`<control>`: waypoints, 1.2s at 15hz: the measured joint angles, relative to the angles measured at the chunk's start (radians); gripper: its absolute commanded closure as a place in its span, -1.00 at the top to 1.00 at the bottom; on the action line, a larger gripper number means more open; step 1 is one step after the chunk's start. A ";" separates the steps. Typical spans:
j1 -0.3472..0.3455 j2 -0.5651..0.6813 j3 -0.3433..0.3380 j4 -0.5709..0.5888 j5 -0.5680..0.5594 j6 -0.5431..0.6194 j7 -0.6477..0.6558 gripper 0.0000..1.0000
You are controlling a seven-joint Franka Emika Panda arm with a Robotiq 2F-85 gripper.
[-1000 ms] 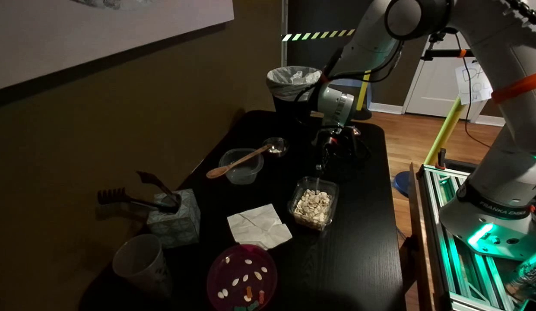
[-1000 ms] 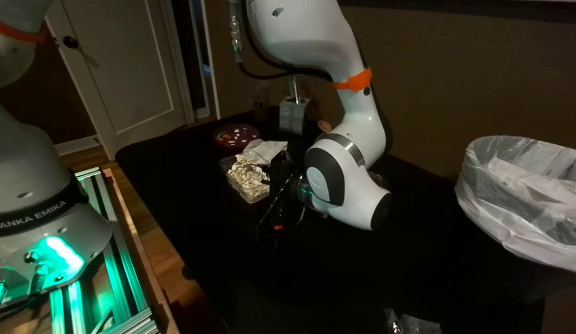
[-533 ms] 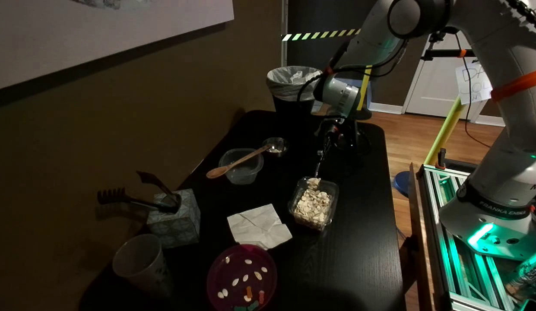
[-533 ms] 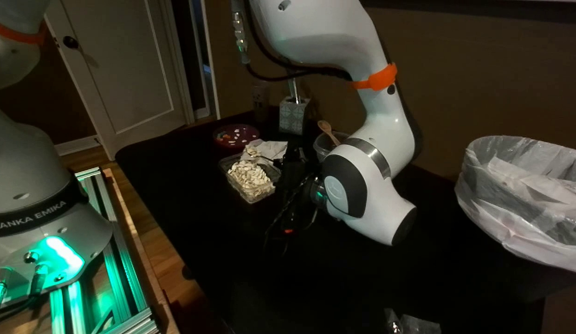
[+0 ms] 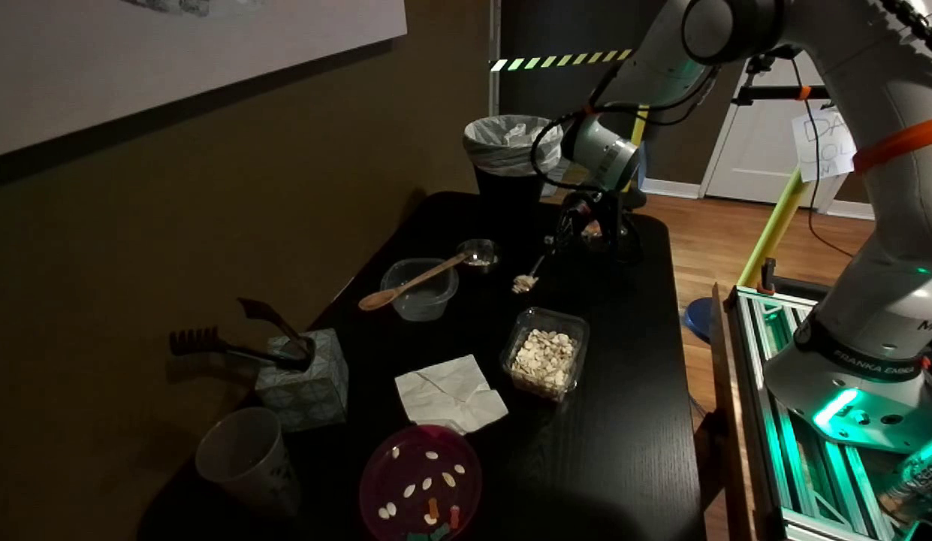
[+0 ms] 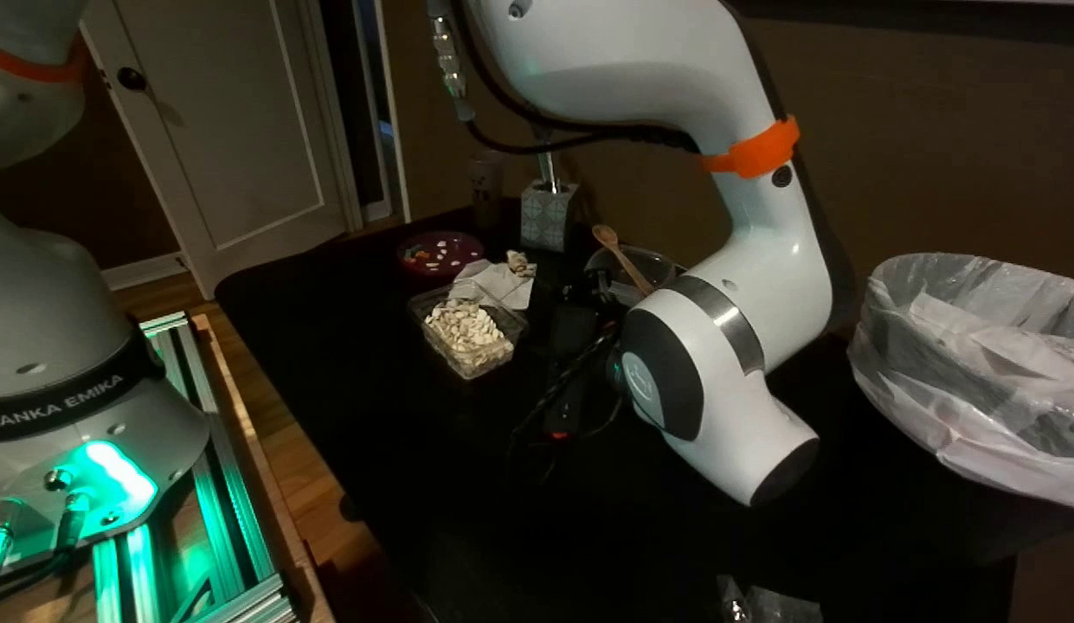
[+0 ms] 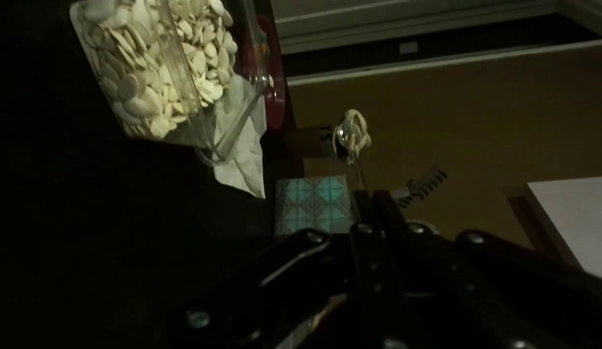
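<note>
Jaws of the gripper [image 7: 374, 196] are clenched on the thin handle of a metal spoon [image 7: 346, 136] — standing nearly together about it. Loading: the spoon's far end carries a small heap of pale seeds [image 5: 524, 283], some of them overlapping its edge in the wrist view. Position: in both exterior views the loaded end is apart from the clear container [image 5: 580, 340]; its height over the black table [image 5: 616, 451] cannot be judged.

Clear container: upright on the table, holding a large heap of similar seeds [image 5: 544, 359]. White napkin [image 5: 452, 394]: flat, just beside the container, lying between it and a purple dish [image 5: 379, 472]. Contents of that dish are scattered seeds [image 5: 426, 483] and a few coloured pieces [image 5: 433, 508] (orange, red and green, too small to identify).

Wooden spoon [image 5: 417, 283]: laid across a clear tub [image 5: 423, 309], its handle end at a small clear bowl [image 5: 490, 249] — contact between the two cannot be confirmed. That bowl contains a few pale bits [image 5: 480, 261]. Patterned box [image 5: 308, 387]: dark utensils [image 5: 197, 342] project tilted from its top; a translucent cup [image 5: 248, 458] stands near it. Lined bin [image 5: 503, 161]: in both exterior views, by the table's end, with crumpled white material [image 6: 961, 329] showing inside.
</note>
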 measured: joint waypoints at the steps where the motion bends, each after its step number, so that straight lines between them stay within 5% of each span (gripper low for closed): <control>1: -0.006 0.000 -0.002 0.000 0.025 0.000 -0.003 -0.98; 18: -0.073 0.003 -0.059 -0.031 0.416 0.000 -0.078 -0.98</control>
